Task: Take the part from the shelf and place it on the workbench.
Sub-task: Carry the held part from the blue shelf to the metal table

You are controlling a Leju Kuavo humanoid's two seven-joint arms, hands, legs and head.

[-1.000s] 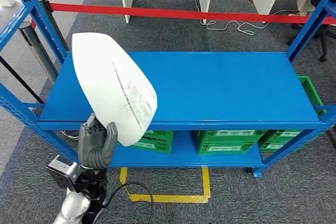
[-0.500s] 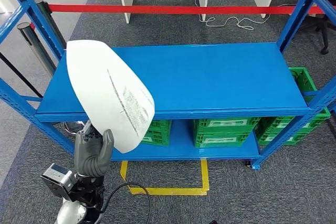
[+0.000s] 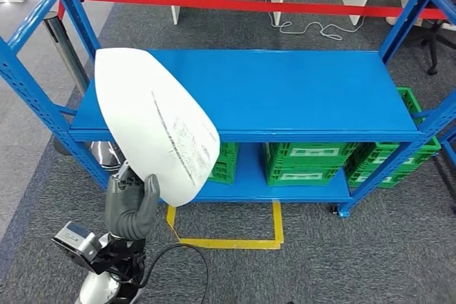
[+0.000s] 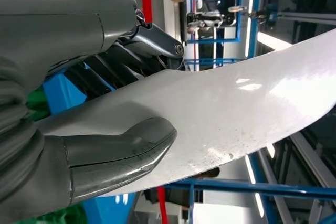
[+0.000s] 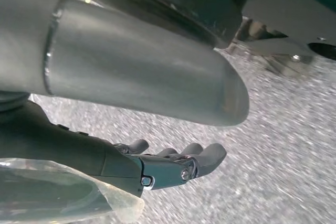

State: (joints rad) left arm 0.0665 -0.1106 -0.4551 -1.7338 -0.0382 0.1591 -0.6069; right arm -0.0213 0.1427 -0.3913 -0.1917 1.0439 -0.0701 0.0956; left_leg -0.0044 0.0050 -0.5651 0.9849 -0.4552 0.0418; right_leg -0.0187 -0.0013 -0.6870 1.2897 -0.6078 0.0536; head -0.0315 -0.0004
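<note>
The part is a large white curved shell (image 3: 153, 122) with a dark scuffed streak across its face. My left hand (image 3: 129, 204) grips its lower edge and holds it upright in front of the left end of the blue shelf (image 3: 301, 97). Close up in the left wrist view, the thumb (image 4: 118, 153) presses on the white part (image 4: 238, 108) and the darker fingers (image 4: 130, 59) lie behind it. My right hand (image 5: 174, 163) hangs over grey carpet with its fingers loosely extended and nothing in them.
The shelf's top board is bare. Green crates (image 3: 309, 161) stand on its lower level. Blue uprights (image 3: 32, 83) frame both ends, and a red barrier tape (image 3: 258, 5) runs behind. A yellow floor marking (image 3: 231, 240) lies on the carpet in front.
The whole picture has shifted, so the camera has moved; the shelf now sits a little farther off. My left hand still holds the white part the same way.
</note>
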